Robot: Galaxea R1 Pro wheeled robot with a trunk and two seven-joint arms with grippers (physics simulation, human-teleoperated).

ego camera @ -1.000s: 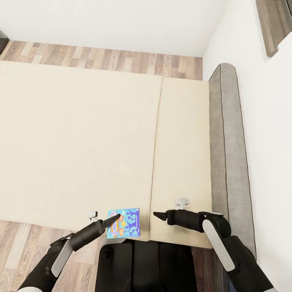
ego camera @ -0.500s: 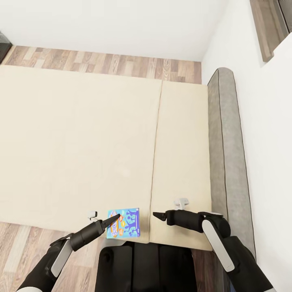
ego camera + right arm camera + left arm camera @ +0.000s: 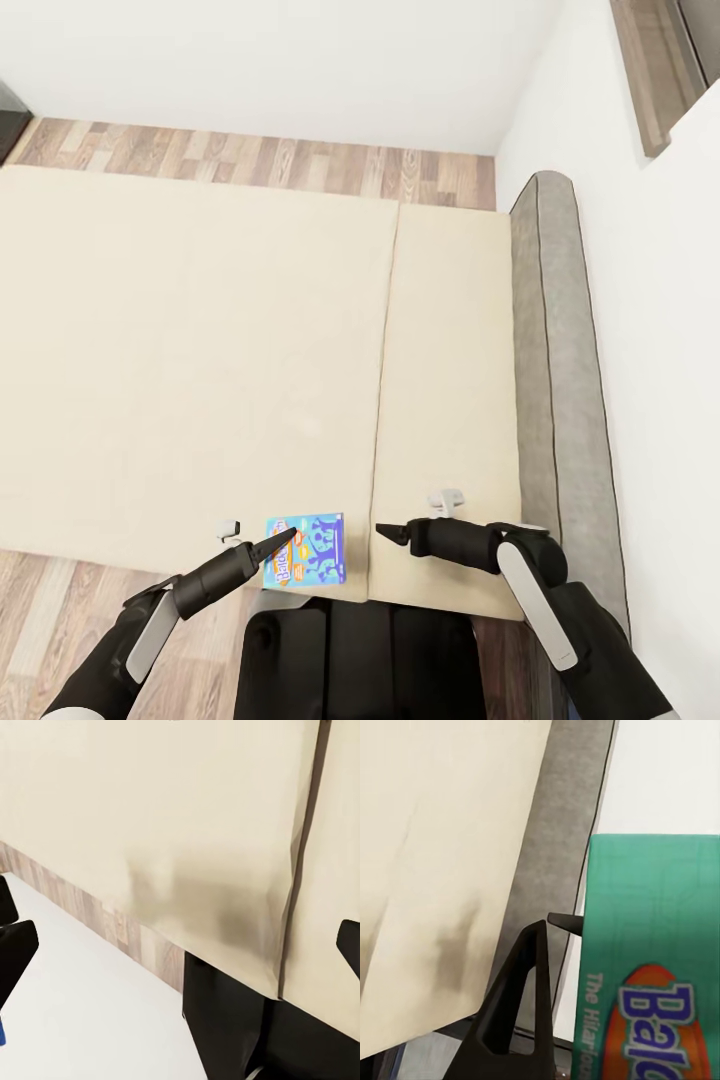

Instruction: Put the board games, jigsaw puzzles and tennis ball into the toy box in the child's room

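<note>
While the head camera looks down over the bed [image 3: 200, 340], its beige mattress spreads across most of the picture, with the grey headboard [image 3: 560, 380] running along the 3 o'clock side against the white wall. Wood-plank floor [image 3: 260, 158] shows beyond the bed at 12 o'clock and again at 7 o'clock. At 6 o'clock, close to the robot's trunk, the left gripper [image 3: 282, 541] is clamped on a blue board game [image 3: 306, 549] with cartoon figures on its lid; one dark finger lies across the lid's edge at about its 9 o'clock side. In the left wrist view the same box shows a green edge [image 3: 652, 952] with an orange oval and blue lettering, and a black finger [image 3: 521, 1005] presses against that edge. The right gripper [image 3: 388, 533] hangs over the mattress near the seam, at 3 o'clock from the box and apart from it; its two fingertips [image 3: 15, 945] stand wide apart in the right wrist view, with nothing between them.
</note>
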